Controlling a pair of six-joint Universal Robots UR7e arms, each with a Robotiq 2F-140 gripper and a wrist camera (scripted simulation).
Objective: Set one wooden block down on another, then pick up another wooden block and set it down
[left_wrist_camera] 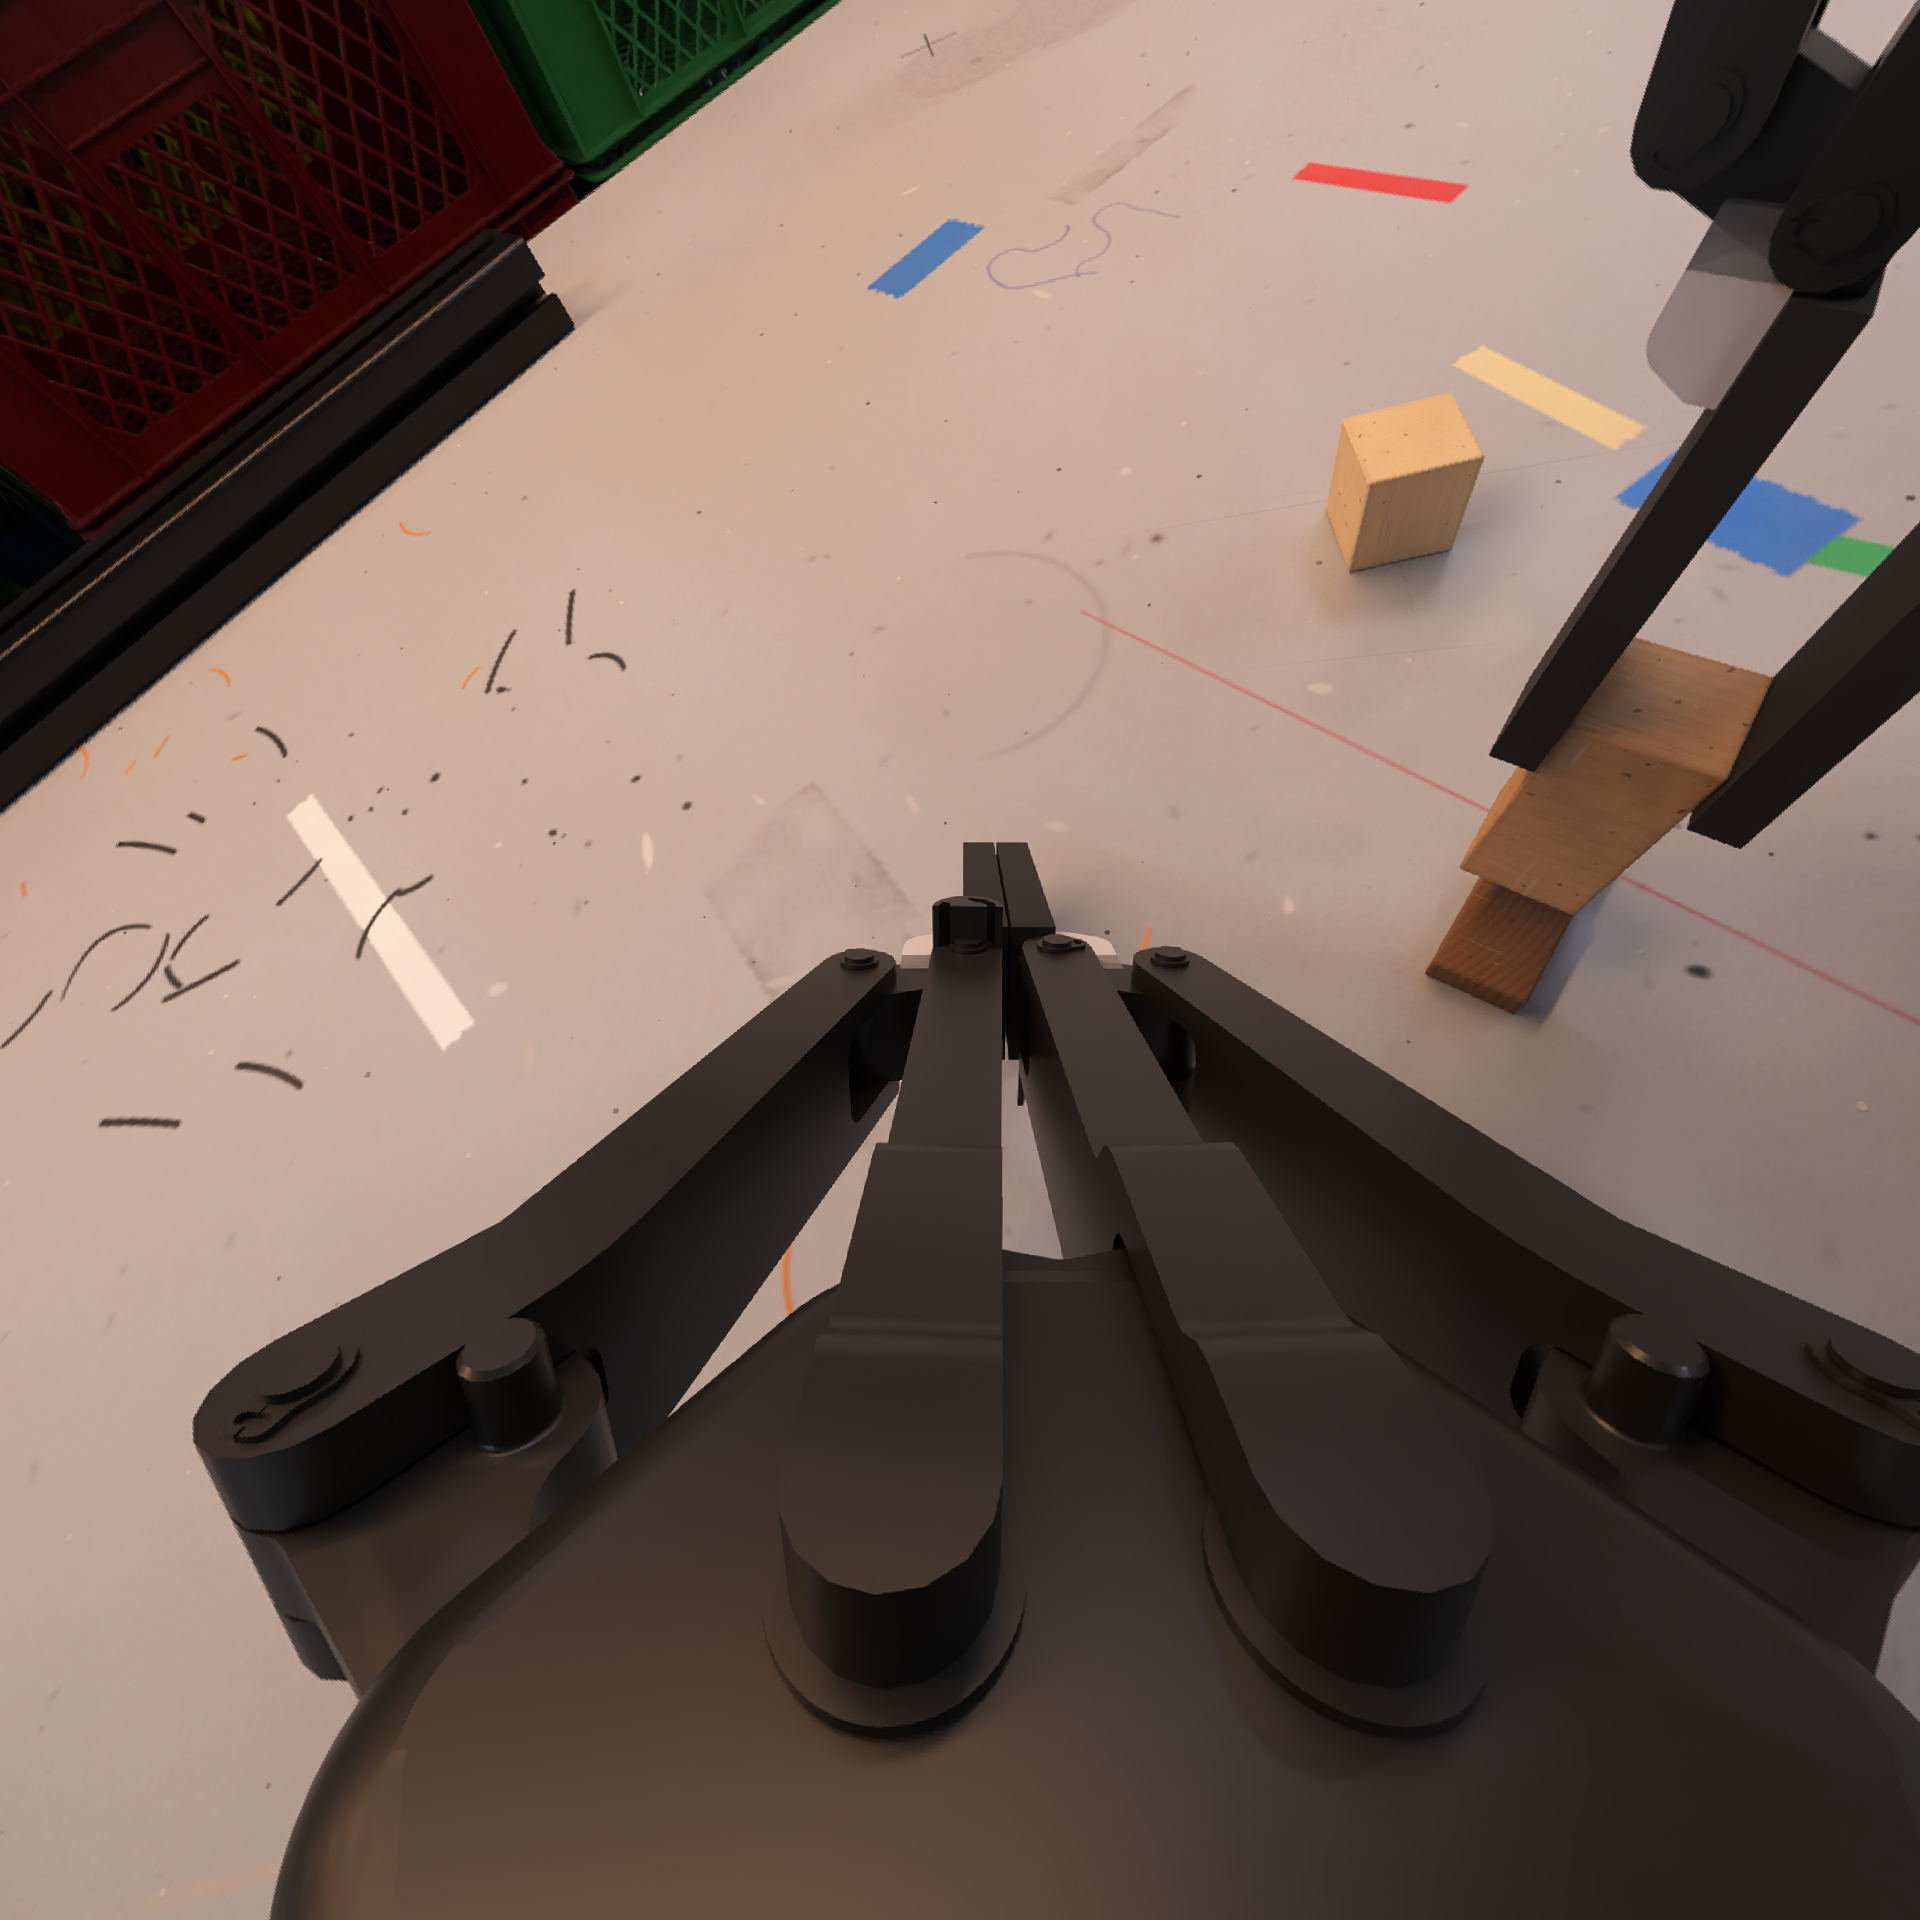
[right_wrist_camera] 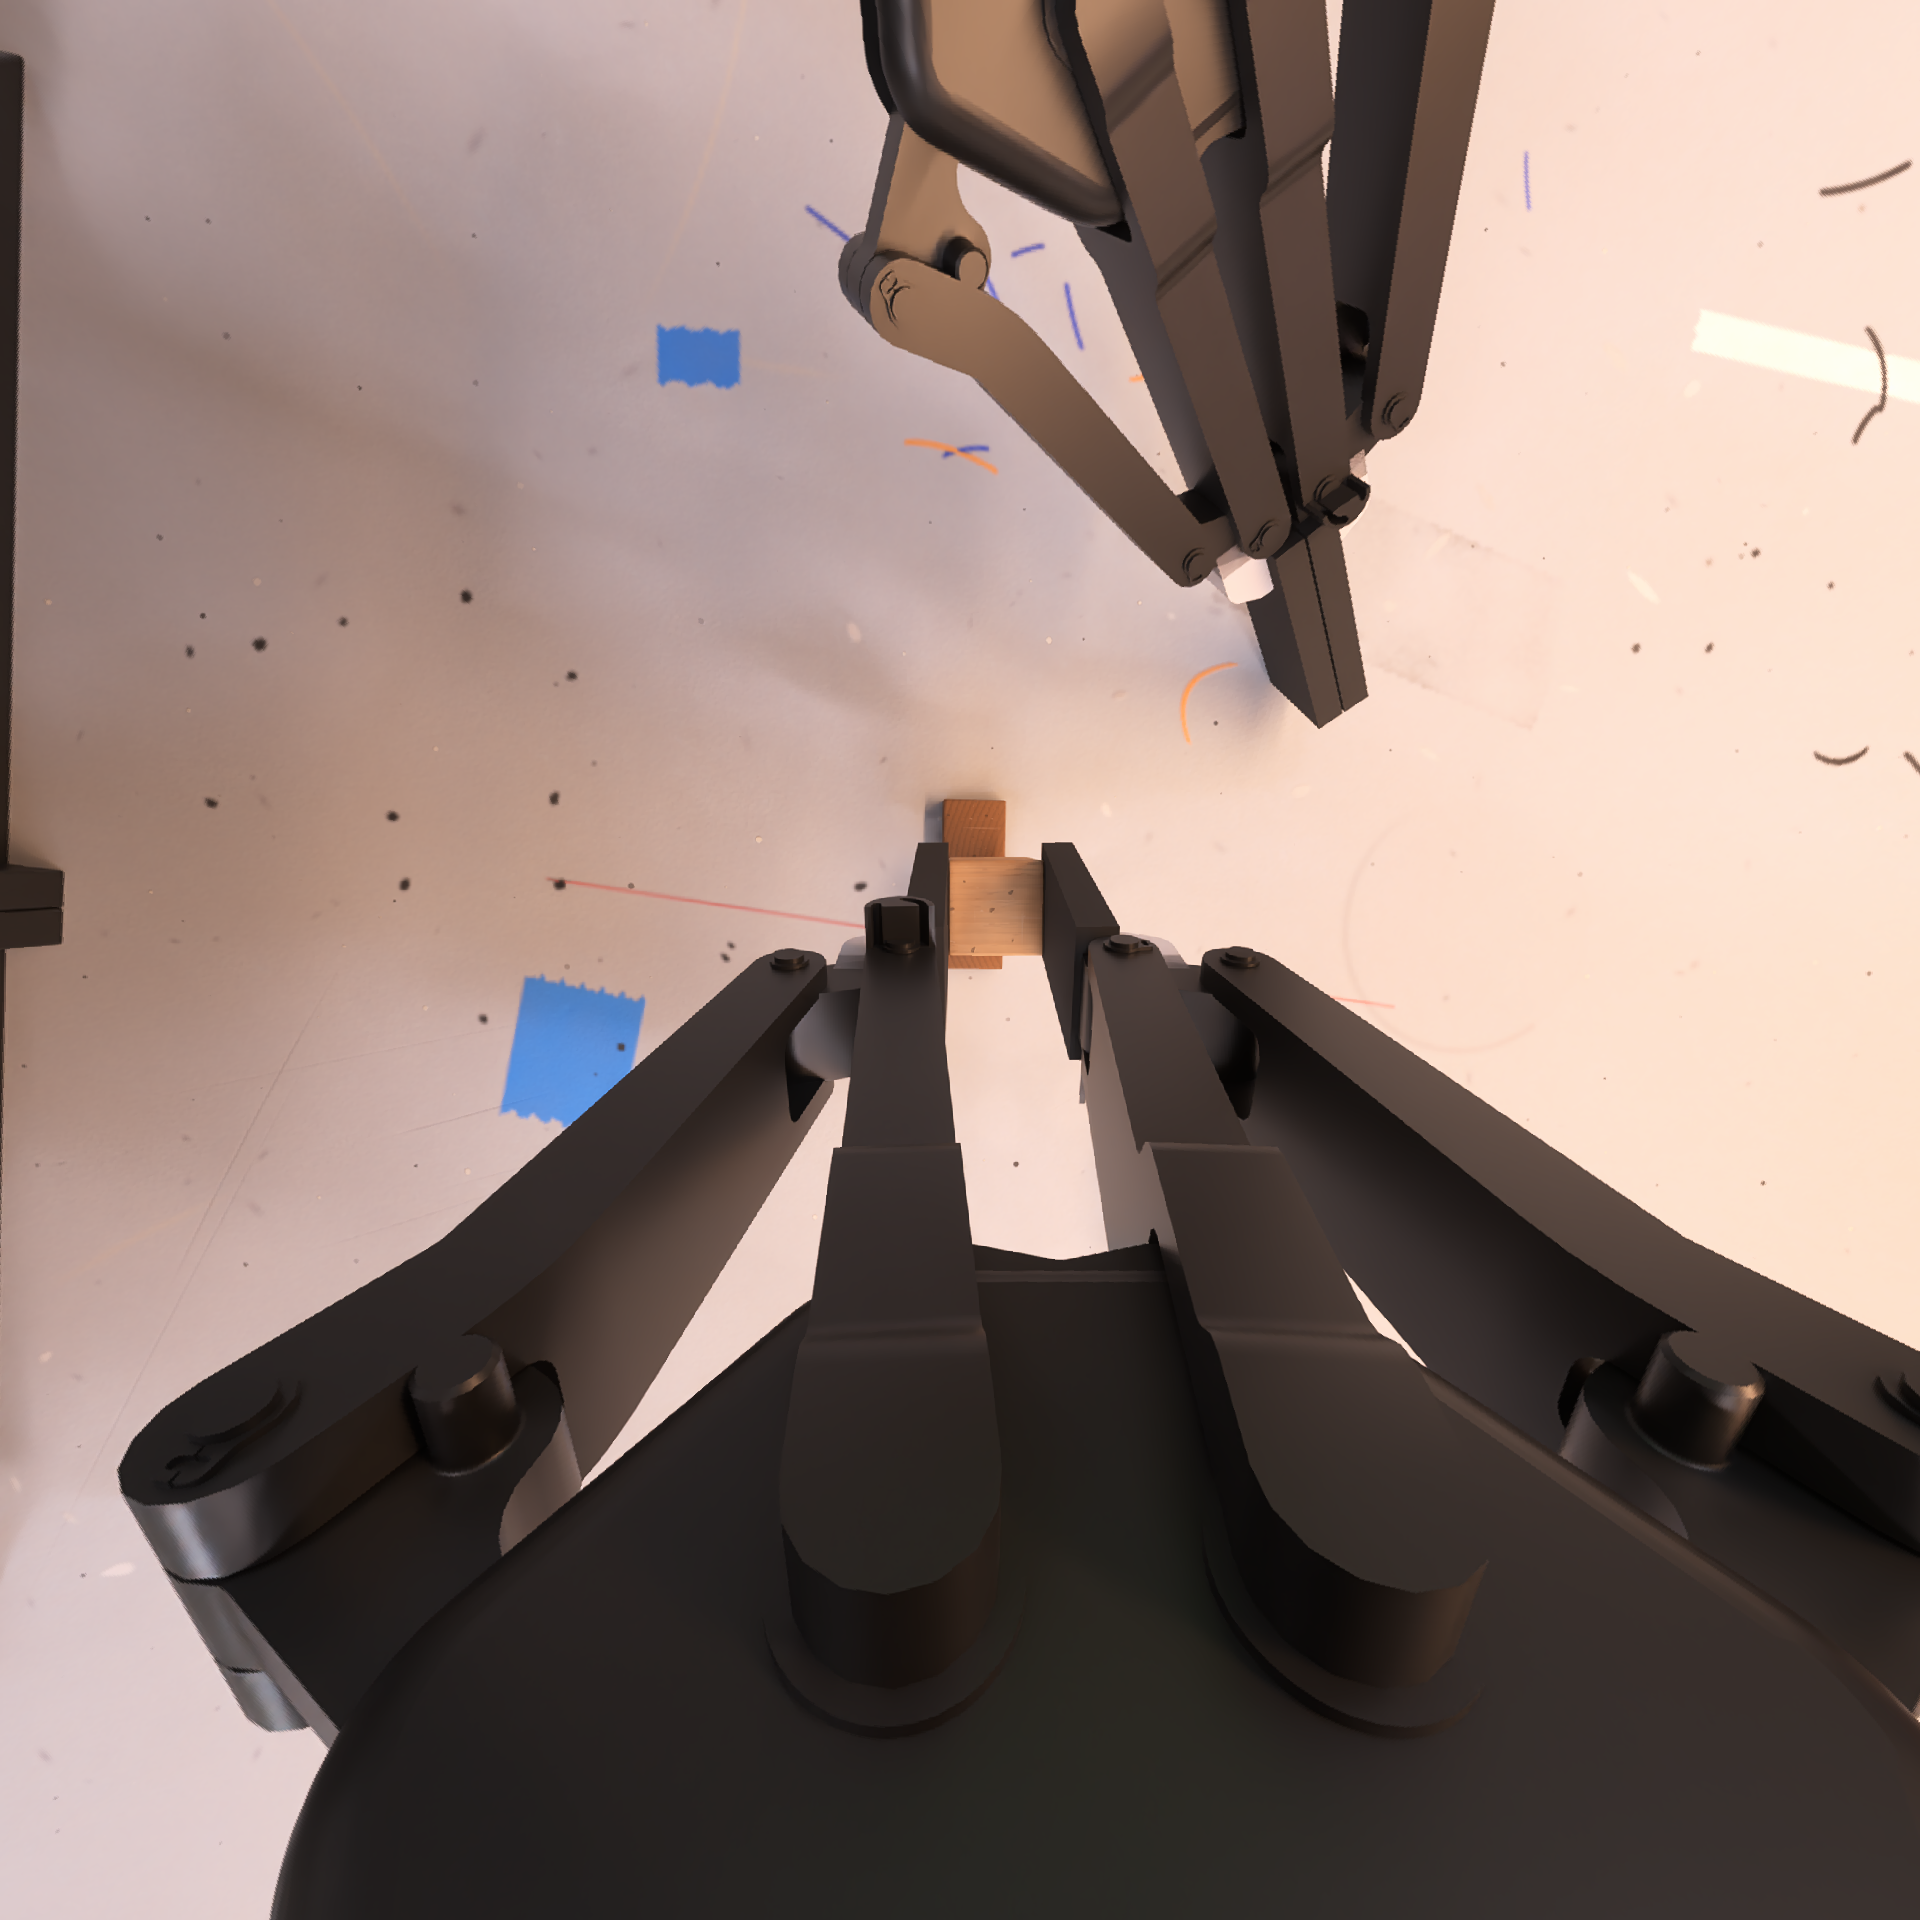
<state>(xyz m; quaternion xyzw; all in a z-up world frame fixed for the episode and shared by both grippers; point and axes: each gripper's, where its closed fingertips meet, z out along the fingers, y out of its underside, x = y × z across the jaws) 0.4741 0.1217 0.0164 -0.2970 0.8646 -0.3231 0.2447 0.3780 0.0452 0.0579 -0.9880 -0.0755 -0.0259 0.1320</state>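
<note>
My right gripper (right_wrist_camera: pixel 994 850) is shut on a light brown wooden block (right_wrist_camera: pixel 992 909), one finger on each side. This block lies crosswise over a darker wooden block (right_wrist_camera: pixel 974 826) on the table; I cannot tell whether they touch. In the left wrist view the same gripper (left_wrist_camera: pixel 1631 787) straddles the upper block (left_wrist_camera: pixel 1569 842) above the dark block (left_wrist_camera: pixel 1496 951). A pale wooden cube (left_wrist_camera: pixel 1403 478) stands alone farther back. My left gripper (left_wrist_camera: pixel 1003 883) is shut and empty, low over the table left of the stack; it also shows in the right wrist view (right_wrist_camera: pixel 1330 707).
A red crate (left_wrist_camera: pixel 208 229) and a green crate (left_wrist_camera: pixel 644 62) stand at the far left behind a black rail (left_wrist_camera: pixel 291 436). Flat tape strips lie on the table: blue (left_wrist_camera: pixel 925 258), red (left_wrist_camera: pixel 1380 182), yellow (left_wrist_camera: pixel 1548 397), white (left_wrist_camera: pixel 379 920).
</note>
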